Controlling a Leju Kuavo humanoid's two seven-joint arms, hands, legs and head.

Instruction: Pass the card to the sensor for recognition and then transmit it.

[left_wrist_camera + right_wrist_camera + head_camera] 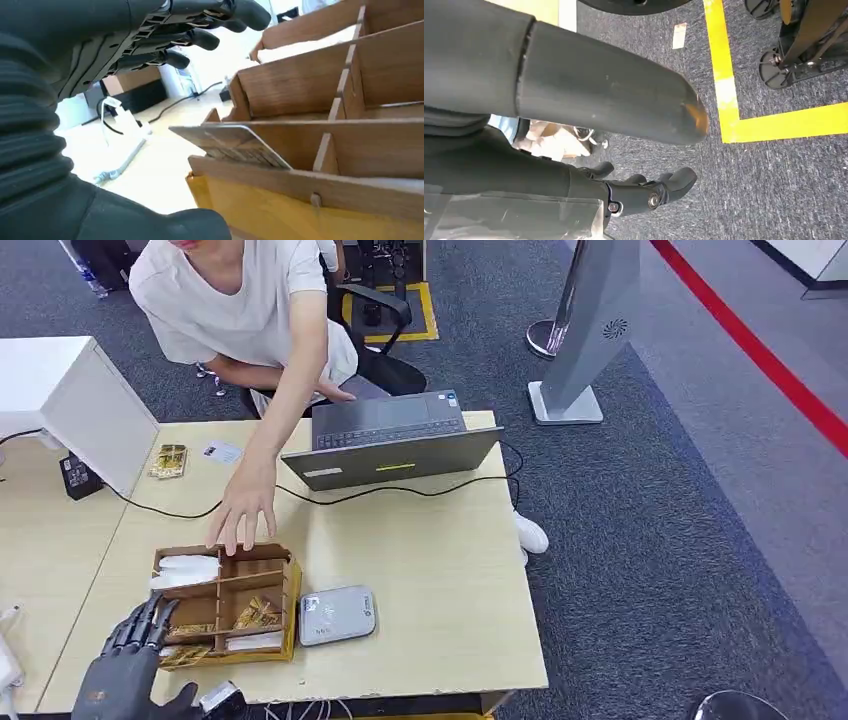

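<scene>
Brown wood walls divide the organiser (290, 585) into compartments, and the card (235, 142) I need leans tilted out over the front wall at the corner nearest my left hand (135, 645). That hand hovers just beside the box, fingers (195, 37) spread and holding nothing. My right hand (644, 192) hangs over the carpet, fingers open, nothing in them. The grey sensor (337, 615) lies on the surface just beside the organiser. A person's hand (243, 510) rests on the box's far edge. I judge the risks: my fingers could push the card deeper into its slot or nudge the box, or collide with that hand.
</scene>
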